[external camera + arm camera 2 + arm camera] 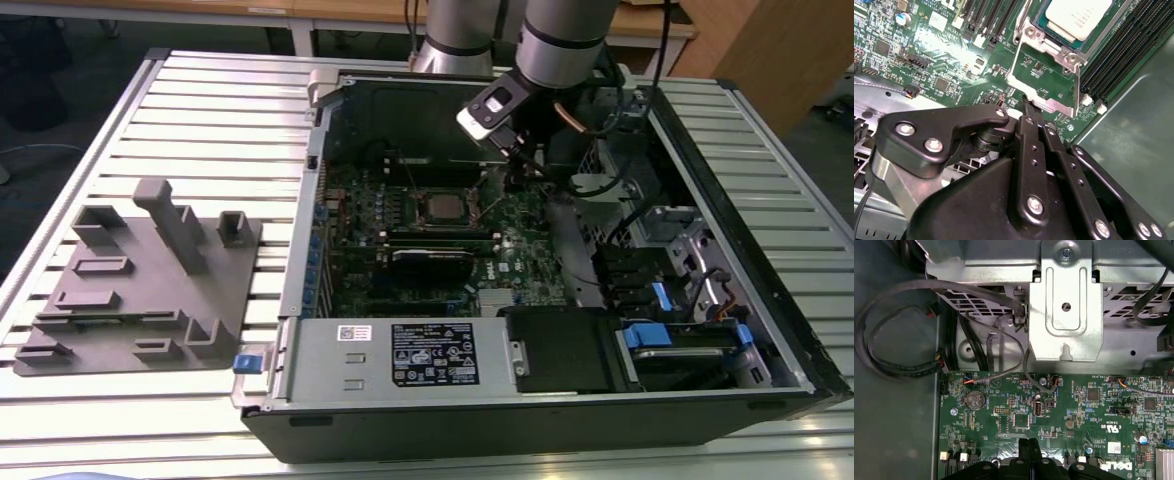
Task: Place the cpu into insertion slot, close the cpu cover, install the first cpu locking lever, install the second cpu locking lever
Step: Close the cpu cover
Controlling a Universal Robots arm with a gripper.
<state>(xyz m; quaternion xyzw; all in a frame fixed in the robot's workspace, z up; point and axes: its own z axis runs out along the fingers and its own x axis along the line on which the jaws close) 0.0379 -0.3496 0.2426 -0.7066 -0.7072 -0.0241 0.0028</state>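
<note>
Silver-grey cpu (1079, 17), silvery cpu cover (1056, 104), green motherboard (929, 50).

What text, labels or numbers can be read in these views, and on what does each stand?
Large label on the power supply, exterior view: print too small to read.
Small white sticker beside it: unreadable.
White lettering on the motherboard, first wrist view: too small to read.
Board-edge logo: brand mark, not quoted.
Marks on the cpu, second wrist view: too faint to read.
</note>
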